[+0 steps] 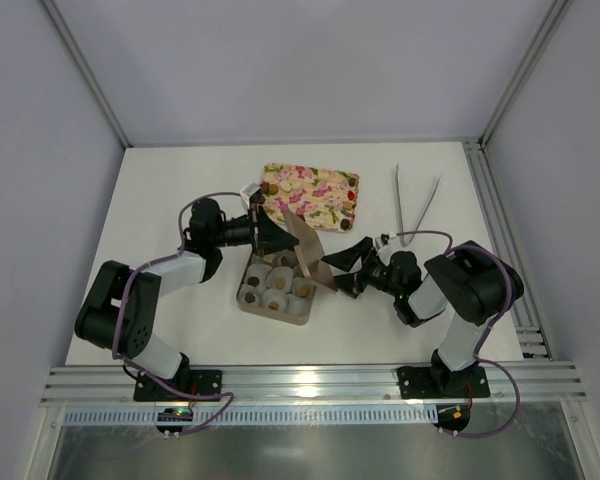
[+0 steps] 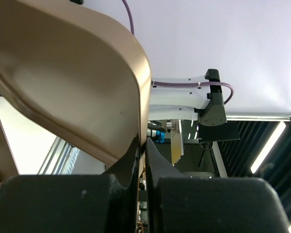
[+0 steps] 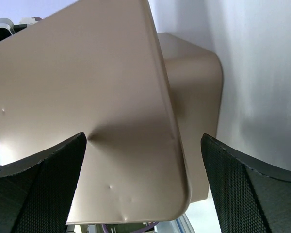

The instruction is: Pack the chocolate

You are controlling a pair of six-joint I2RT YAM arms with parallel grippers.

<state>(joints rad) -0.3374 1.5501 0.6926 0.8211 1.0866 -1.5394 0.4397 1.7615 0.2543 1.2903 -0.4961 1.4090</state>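
Observation:
The chocolate [image 1: 285,263], dark brown and golden-tan pieces, sits in white paper cups inside a tan box [image 1: 280,318] between the two arms. A flat tan lid [image 1: 306,248] slants up over the box's far right side. My left gripper [image 1: 270,235] is shut on the lid's edge; in the left wrist view the fingers [image 2: 131,160] pinch the thin rim [image 2: 144,121]. My right gripper [image 1: 342,268] is open at the lid's lower right end. In the right wrist view its fingers [image 3: 43,184] stand wide apart with the lid [image 3: 87,87] filling the space ahead.
A pink-and-cream floral tray [image 1: 310,195] lies just behind the box. Metal tongs [image 1: 417,205] lie at the back right. Aluminium rails [image 1: 300,380] run along the near edge and right side.

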